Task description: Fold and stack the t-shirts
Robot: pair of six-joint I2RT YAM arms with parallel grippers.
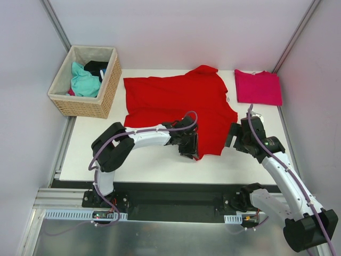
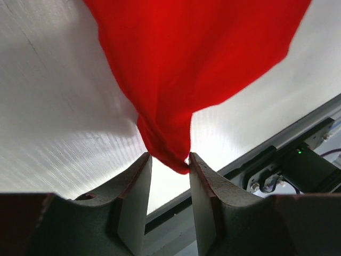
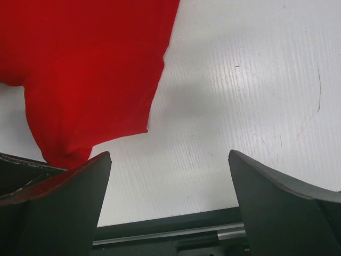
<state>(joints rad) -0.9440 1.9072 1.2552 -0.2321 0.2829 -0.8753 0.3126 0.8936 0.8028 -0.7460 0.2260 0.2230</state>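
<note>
1. two fingers of the left gripper (image 2: pixel 169 160) are closing on a bunched fold of the red shirt (image 2: pixel 197 58), with the cloth drawn to a narrow point between them.
2. the grip is closing on the shirt's near edge, towards its near right corner, close above the table (image 1: pixel 160 168).
3. the right gripper (image 3: pixel 169 156) is spread wide with nothing between its fingers. it hangs over bare table just right of that same corner and does not touch the cloth.
4. the red shirt is bright, plain and soft. it is spread across the middle of the table with broad creases and an uneven outline.
5. a small white tag (image 1: pixel 228 98) shows at its right edge, too small to read.
6. the pink shirt (image 1: pixel 258 87) lies folded in a neat rectangle at the far right corner, apart from the red one.
7. a basket (image 1: pixel 80 106) sits at the far left corner, holding a teal cloth (image 1: pixel 85 80) and a black cloth (image 1: pixel 96 66).
</note>
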